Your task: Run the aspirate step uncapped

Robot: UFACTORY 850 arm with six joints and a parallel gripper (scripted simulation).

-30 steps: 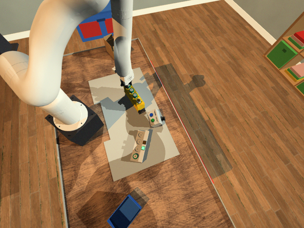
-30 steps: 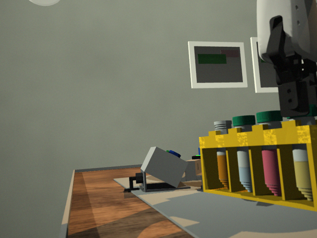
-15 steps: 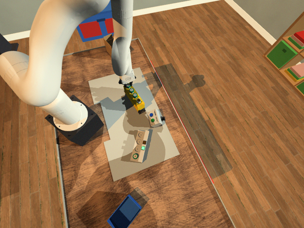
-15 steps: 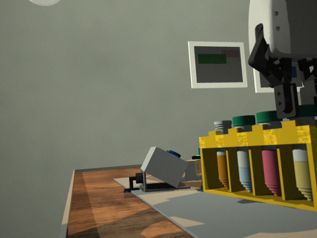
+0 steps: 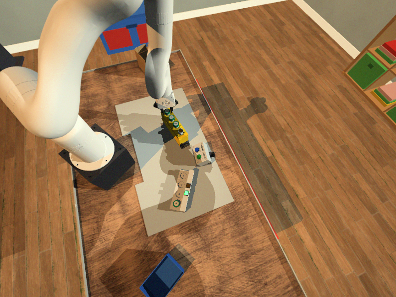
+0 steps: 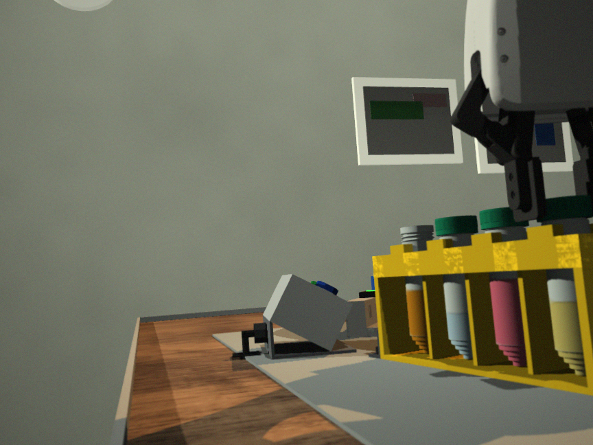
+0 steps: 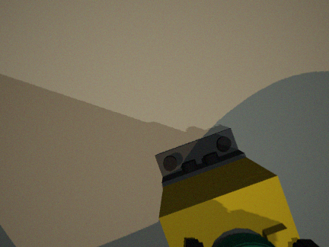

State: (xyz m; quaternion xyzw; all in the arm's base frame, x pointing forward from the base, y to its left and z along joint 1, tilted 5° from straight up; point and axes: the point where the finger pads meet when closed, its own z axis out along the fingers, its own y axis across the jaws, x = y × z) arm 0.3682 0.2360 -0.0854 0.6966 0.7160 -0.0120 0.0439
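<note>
Tube 1's dark green screw cap (image 6: 567, 207) sits on its tube at the end of the yellow slotted rack (image 6: 478, 256), near the surface's (image 5: 204, 255) far edge. The black two-fingered end effector (image 6: 558, 203) straddles it, fingers loosened and gripping nothing. Tube 4's bare grey threaded neck (image 6: 416, 234) shows; its green cap (image 5: 175, 202) lies in the beige cap tray (image 5: 182, 190).

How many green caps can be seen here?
4. Three green caps sit on tubes in the yellow rack: one, the next, and the end one between the end effector's fingers. The fourth lies in the cap tray's end nest.
</note>
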